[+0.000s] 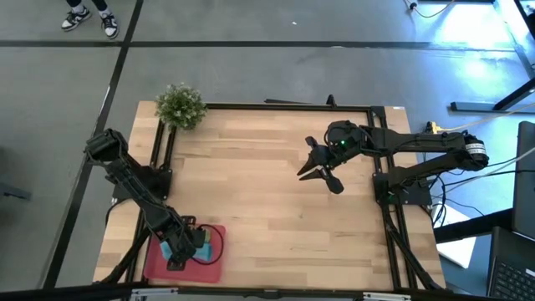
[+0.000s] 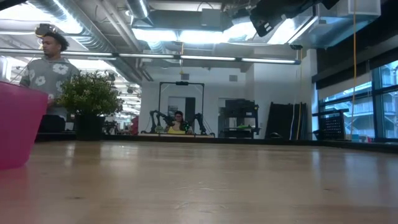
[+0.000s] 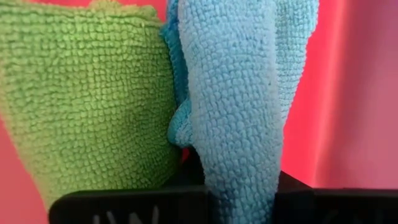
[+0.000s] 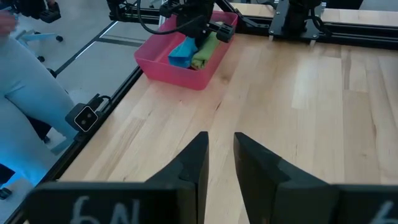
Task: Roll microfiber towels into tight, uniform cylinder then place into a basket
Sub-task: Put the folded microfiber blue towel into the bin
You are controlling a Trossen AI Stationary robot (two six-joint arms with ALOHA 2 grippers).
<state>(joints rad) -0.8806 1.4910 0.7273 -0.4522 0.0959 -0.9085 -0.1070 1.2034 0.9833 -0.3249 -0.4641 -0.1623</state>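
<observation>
Pink-red shallow plastic basket is sitting at my surface's near-left corner, cradling the lime green microfiber towel and light blue microfiber towel side by side; my left pincer is pinching the blue one, while my right pincer is hovering slightly spread, empty.

Robotics lab in an open industrial hall, exposed ceiling ducts running overhead, another robot arm rig standing behind, polished concrete floor showing.
</observation>
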